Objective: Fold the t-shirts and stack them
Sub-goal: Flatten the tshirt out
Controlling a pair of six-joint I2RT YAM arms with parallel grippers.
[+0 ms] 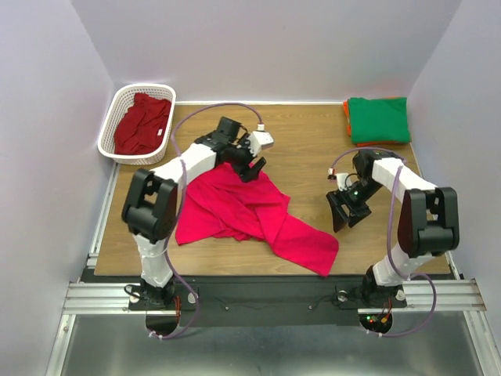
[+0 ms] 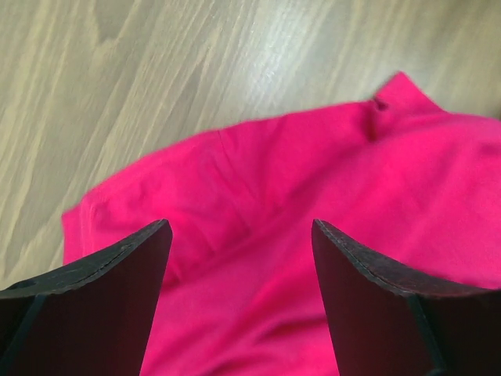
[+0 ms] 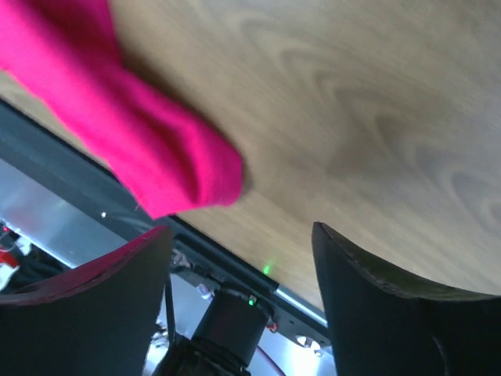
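Wood tabletop (image 1: 313, 141), pink t-shirt (image 1: 235, 207), pale walls (image 1: 47, 94)

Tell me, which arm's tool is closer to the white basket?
The left. The left tool hovers over the far edge of the pink-red t-shirt, a little way from the white basket. The right tool is across the table, near its front right side.
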